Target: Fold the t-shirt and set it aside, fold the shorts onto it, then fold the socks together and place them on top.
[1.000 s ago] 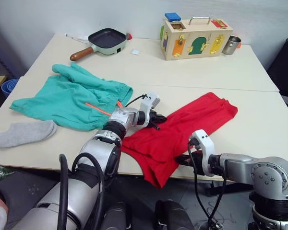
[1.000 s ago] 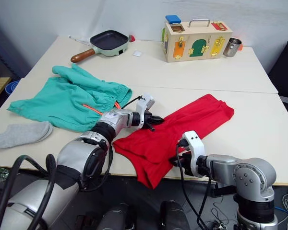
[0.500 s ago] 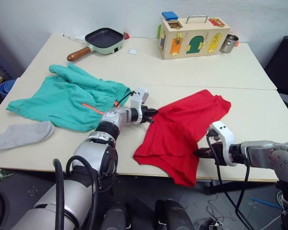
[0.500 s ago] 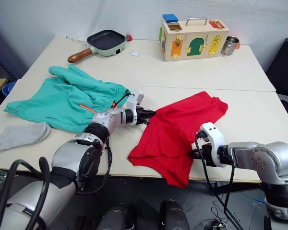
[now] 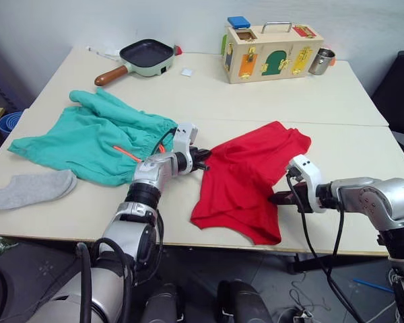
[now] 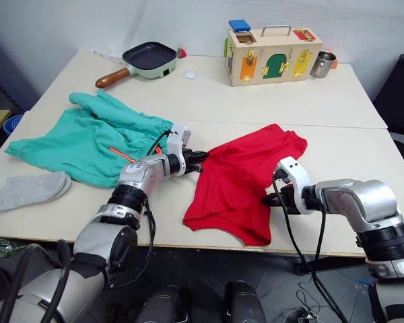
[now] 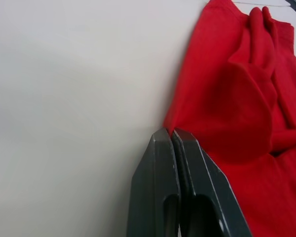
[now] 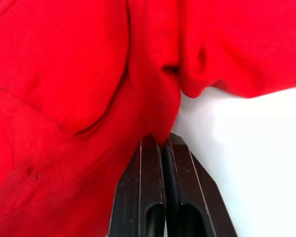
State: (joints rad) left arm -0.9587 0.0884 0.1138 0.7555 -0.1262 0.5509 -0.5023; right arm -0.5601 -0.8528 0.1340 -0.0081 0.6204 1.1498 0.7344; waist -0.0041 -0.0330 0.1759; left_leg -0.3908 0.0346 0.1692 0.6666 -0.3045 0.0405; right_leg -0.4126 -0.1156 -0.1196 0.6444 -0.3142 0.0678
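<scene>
The t-shirt (image 5: 246,175) lies crumpled near the middle of the table (image 5: 363,108), with its near hem drooping to the table's near edge. It is pinched at two points: the left gripper (image 5: 200,159) is closed tight on a thin bit of its left edge, and the right gripper (image 5: 280,199) is closed just as tight on a fold at its right side. Each grasp appears to take in very little cloth, so a pull could let the fabric slip free on either side. Since the shirt is bunched rather than flat, a fold made from here would likely come out lopsided. The near hem might also be dragged off the table. The left arm is stretched forward low over the table, its gripper pointing right; the right arm is bent in from the right, its gripper pointing left. The shorts (image 5: 97,138) lie at the left, the socks (image 5: 32,188) nearer left.
</scene>
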